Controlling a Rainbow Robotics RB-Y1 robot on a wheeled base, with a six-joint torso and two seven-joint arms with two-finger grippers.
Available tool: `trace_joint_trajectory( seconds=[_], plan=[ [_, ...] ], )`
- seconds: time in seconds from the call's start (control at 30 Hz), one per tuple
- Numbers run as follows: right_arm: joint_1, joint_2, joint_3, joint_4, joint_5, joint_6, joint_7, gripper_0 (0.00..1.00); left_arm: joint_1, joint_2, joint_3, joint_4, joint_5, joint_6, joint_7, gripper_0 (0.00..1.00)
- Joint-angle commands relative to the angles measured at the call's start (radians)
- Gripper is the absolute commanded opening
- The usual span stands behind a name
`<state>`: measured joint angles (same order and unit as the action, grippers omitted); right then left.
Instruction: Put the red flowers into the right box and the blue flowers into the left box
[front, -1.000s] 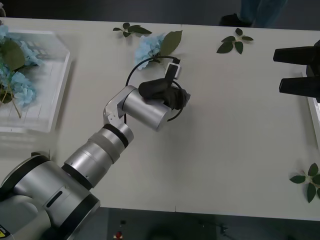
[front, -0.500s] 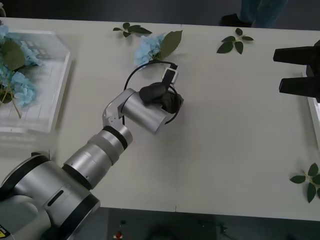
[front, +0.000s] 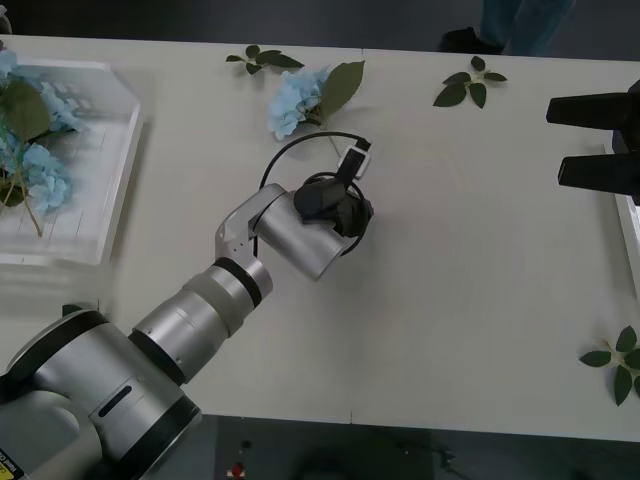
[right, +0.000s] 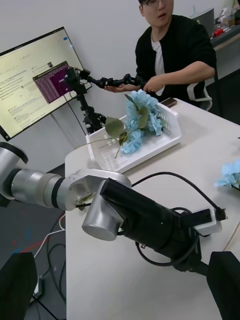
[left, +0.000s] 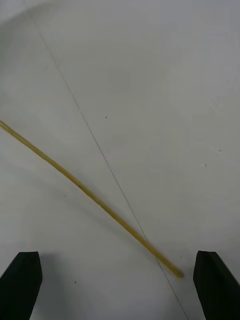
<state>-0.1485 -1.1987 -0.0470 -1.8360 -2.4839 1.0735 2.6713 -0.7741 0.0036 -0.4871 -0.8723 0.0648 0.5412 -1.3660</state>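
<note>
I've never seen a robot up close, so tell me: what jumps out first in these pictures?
The big silver left arm stretches across the white table, its left gripper open just above a thin stem. A loose blue flower lies near the far edge, and more blue flowers fill the left box. The right gripper waits, open, at the right.

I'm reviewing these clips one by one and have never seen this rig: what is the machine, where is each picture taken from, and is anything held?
It is a two-armed robot at a white table. The front picture looks down from above the arms; the other two come from wrist cameras. The left hand is open over the table's middle, facing down, with a thin yellowish stem between its fingers, not gripped. One blue flower lies just beyond it; more sit in the left box. The right hand waits open at the table's right edge, holding nothing. Green leaf sprigs lie scattered.
</note>
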Motion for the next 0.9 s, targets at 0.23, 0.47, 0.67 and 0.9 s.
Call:
trace_joint_trajectory(
  seconds=[0.23, 0.47, 0.67, 0.9],
  plan=[
    [-0.006, -0.009, -0.010, -0.011, -0.007, -0.003, 0.027, 1.00, -0.056, 0.006, -0.019, -0.008, -0.023, 0.002, -0.002, 0.80],
    [-0.006, -0.009, -0.010, -0.011, -0.007, -0.003, 0.027, 1.00, -0.054, 0.006, -0.018, -0.008, -0.046, 0.002, -0.001, 0.52],
    [-0.006, -0.009, -0.010, -0.011, -0.007, -0.003, 0.027, 1.00, -0.054, 0.009, -0.019, -0.007, -0.051, 0.002, 0.002, 0.00],
    [-0.006, -0.009, -0.010, -0.011, -0.007, -0.003, 0.027, 1.00, -0.053, 0.018, -0.018, -0.007, -0.063, 0.002, 0.004, 0.00]
  ],
)
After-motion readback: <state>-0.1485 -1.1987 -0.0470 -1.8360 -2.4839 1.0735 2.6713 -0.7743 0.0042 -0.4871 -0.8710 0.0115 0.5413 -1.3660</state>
